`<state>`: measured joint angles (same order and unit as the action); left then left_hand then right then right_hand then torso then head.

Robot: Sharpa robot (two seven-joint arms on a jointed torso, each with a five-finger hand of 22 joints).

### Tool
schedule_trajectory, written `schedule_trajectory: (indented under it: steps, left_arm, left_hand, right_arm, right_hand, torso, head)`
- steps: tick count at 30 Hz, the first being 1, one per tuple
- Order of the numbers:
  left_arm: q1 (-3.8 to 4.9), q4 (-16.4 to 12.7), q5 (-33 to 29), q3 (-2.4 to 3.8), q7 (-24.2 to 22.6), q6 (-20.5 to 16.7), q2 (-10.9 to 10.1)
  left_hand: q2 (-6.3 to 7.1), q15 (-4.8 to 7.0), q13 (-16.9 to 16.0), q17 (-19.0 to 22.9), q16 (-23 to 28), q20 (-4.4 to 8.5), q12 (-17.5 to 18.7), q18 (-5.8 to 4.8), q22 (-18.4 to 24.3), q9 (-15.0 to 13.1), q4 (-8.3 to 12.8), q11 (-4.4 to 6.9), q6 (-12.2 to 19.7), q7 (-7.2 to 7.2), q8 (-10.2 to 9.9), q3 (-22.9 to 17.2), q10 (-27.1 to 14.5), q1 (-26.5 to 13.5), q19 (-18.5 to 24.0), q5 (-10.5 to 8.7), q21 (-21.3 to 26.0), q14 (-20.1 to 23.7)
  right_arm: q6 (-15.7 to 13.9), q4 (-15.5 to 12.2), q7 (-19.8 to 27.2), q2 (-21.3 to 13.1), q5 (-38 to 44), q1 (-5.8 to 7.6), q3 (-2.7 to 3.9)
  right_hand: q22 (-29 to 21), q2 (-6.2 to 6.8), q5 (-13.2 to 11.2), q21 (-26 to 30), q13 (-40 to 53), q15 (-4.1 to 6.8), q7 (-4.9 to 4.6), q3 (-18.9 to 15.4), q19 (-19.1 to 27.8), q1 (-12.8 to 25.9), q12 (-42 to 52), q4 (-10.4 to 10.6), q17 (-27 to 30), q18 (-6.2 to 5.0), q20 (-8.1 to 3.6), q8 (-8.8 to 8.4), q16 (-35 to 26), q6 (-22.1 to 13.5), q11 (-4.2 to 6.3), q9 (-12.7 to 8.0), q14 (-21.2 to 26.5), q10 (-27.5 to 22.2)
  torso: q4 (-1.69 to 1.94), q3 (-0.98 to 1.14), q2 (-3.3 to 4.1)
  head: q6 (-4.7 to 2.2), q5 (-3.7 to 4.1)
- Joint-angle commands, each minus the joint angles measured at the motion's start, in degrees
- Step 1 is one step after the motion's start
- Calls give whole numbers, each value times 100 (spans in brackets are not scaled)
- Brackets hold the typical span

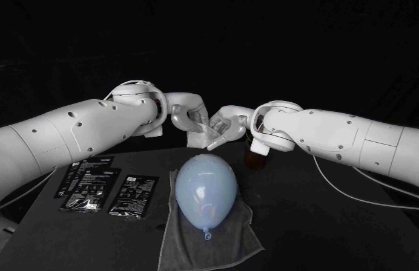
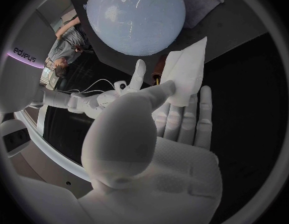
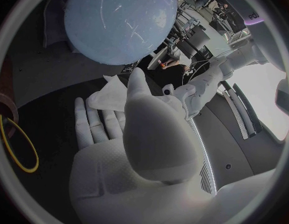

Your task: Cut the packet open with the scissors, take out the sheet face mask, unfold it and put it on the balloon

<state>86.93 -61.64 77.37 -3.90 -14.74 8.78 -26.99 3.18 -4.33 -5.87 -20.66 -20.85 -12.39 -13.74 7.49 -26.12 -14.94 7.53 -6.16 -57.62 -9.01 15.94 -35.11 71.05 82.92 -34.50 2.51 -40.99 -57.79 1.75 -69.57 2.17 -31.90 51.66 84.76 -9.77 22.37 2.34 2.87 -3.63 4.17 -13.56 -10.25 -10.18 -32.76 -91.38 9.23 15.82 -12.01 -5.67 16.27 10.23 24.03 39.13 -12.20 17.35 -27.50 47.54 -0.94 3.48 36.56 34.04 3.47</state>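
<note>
— Closest to the head camera, what lies there?

— Grey towel [image 1: 188, 247], spread on the black tabletop [image 1: 349, 222]. The pale blue balloon [image 1: 206, 189] rests on it lengthwise, its knot pointing to six o'clock.

— And the sheet face mask?

— The sheet face mask [image 2: 186, 72] is off the tabletop, at the balloon's twelve o'clock. It is a white piece folded over on itself, and it hangs between the two hands where they meet.

— Which hand has it?

— Only the left so far. The left hand [image 1: 185, 117] comes in from nine o'clock and pinches one edge between thumb and fingers, as its wrist view shows plainly. The right hand [image 1: 234, 124] comes in from three o'clock. It is closing its thumb on the other edge, with the fingers laid flat behind the sheet.

— Does the mask touch the balloon?

— No, it is apart from it, just beyond the balloon's far end.

— Anything further out?

— Three black packets [image 1: 90, 183] with white print lie flat at the balloon's nine o'clock. They are side by side, and the nearest is close to the towel's edge.
</note>
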Motion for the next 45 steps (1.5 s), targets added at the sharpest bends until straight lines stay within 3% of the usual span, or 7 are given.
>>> schedule_trajectory:
  steps: [1, 3, 10, 23, 34, 41, 45]
  left_arm:
    - [15, -18, -53, 9, -58, 17, -5]
    - [16, -23, -60, 9, -55, 30, -14]
    - [18, -33, -66, 9, -32, 85, -33]
    - [18, -54, -69, 9, -3, 156, -61]
    - [18, -91, -333, 13, -26, 25, -67]
    - [19, -85, -440, 16, 17, -38, -82]
    - [19, -61, -518, 13, 58, -74, -89]
  left_hand:
    - [-7, 13, -153, -11, -23, -6, -29, 58, -11, 8, 122, 64, -46, 0, -24, -133, 13, -18, 52, 24, -40, -31]
    - [-6, 15, -155, -14, -31, -5, -33, 62, -23, 8, 123, 64, -51, 0, -28, -134, 14, -18, 54, 24, -58, -33]
    - [0, 24, -162, -29, -63, -1, -44, 80, -60, 8, 128, 66, -62, 0, -42, -137, 15, -19, 57, 24, -118, -45]
    - [12, 36, -170, -51, -111, 4, -57, 106, -114, 10, 134, 70, -72, -1, -66, -136, 20, -23, 57, 23, -205, -60]
    - [12, 36, -166, -78, -169, -17, -37, 127, -158, 33, 84, 51, 11, -33, -152, -164, -30, -78, 67, 24, -283, -71]
    - [28, 31, -166, -88, -188, -29, -31, 133, -168, 38, 63, 35, 34, -58, -179, -170, -46, -103, 75, 25, -302, -70]
    - [134, 5, -169, -95, -200, -63, -20, 125, -158, 46, 20, 15, 74, -85, -219, -118, -95, -206, 111, 23, -287, -42]
  right_arm:
    - [-8, 4, -17, 11, -154, -4, 1]
    - [-126, -3, 10, 7, -228, -7, 1]
    - [-555, -39, 146, -33, -436, -10, 0]
    - [-862, -119, 251, -114, -654, -14, 0]
    - [-741, -253, 136, -153, -726, -22, 0]
    - [-759, -344, 78, -218, -864, -26, 0]
    - [-806, -411, 67, -277, -1071, -27, 0]
  right_hand:
    - [-12, -186, -12, -25, 16, 70, -408, -20, -100, -33, 117, -27, -9, -144, 11, 155, 96, 309, -53, 85, -205, 322]
    - [-21, -442, -10, -69, 22, 194, -361, 1, -282, -133, 258, -44, -26, -264, 15, 349, 257, 676, 67, 147, -581, 769]
    - [-59, -1010, -8, -218, -48, 456, -132, 131, -784, -464, 306, 46, -10, -494, 2, 540, 468, 1321, 349, 139, -1343, 1507]
    - [-87, -1351, -2, -382, -54, 659, 75, 541, -1345, -1019, 77, -55, 37, -502, -176, 599, 424, 1747, 562, 101, -2030, 2130]
    - [20, -1035, -10, -537, -52, 778, 165, 1339, -1606, -1024, -222, -9, 76, -476, -327, 658, 131, 1971, 672, 128, -2585, 2650]
    - [143, -670, -5, -633, -38, 825, 212, 2071, -1650, -708, -367, -4, 43, -472, -371, 721, -45, 2056, 721, 217, -2838, 2901]
    - [203, -486, -12, -664, -35, 828, 215, 2505, -1636, -493, -441, -55, 13, -470, -375, 746, -138, 2054, 725, 280, -2898, 2963]
  torso:
    - [-2, 0, 0]
    - [-3, 1, 3]
    - [-3, 4, 0]
    - [-7, 8, -3]
    - [-3, 1, -2]
    - [-3, 1, 0]
    - [-6, 4, 3]
  head:
    - [2, 0]
    - [11, -10]
    - [18, -17]
    - [16, -22]
    - [12, -20]
    - [14, -21]
    - [16, -27]
